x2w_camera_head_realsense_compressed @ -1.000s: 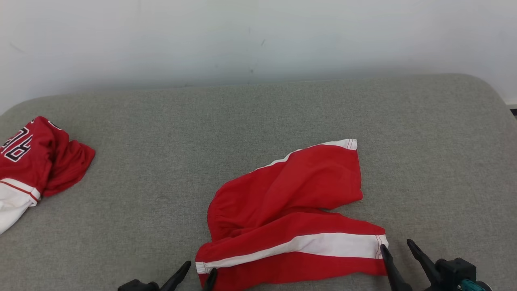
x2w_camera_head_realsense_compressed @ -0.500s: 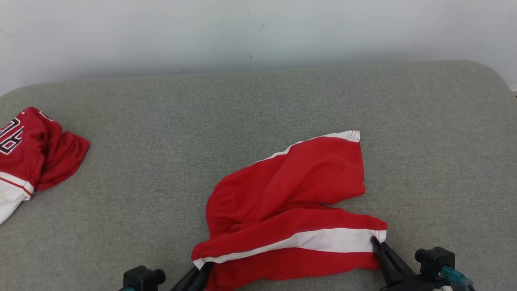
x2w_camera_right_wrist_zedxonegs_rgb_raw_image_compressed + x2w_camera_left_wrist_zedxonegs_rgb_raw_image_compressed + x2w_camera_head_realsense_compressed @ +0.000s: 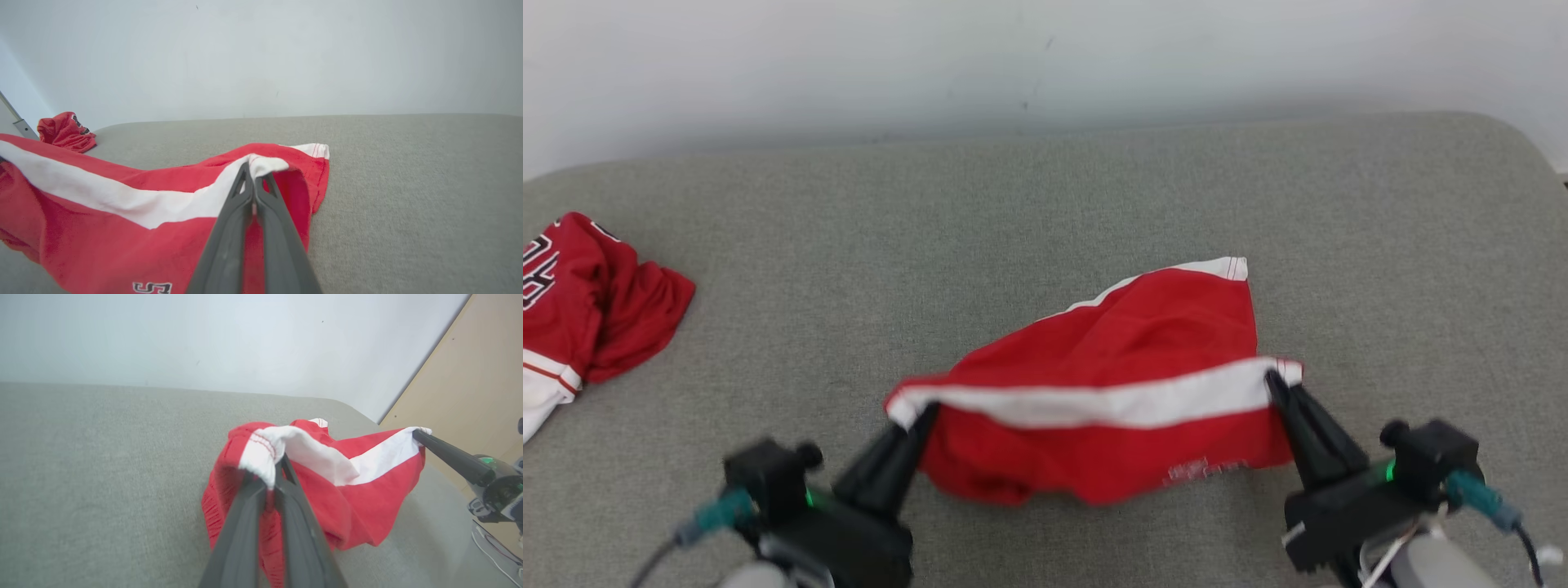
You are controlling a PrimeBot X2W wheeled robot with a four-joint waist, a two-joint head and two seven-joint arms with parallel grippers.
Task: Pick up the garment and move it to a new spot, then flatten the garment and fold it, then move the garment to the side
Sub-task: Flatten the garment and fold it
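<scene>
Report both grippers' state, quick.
Left gripper: jaws closed, holding the red shorts by one corner.
Right gripper: jaws closed, holding the red shorts by the opposite corner.

A wide padded surface [image 3: 1045, 212] covered in grey-green woven fabric spreads across the scene, flat and smooth, with rounded far corners. Two pieces of clothing sit on it, well apart. At the far left edge lies a crumpled red jersey [image 3: 596, 302] with a white panel and part of a dark printed number showing; it rests in a loose heap on the fabric. Near the middle, towards the right, are red shorts [image 3: 1168, 327] with a broad white side stripe. Their far leg, ending in a white hem, lies on the surface, while the near edge is raised off it and pulled taut; the cloth below sags down towards the padding.
</scene>
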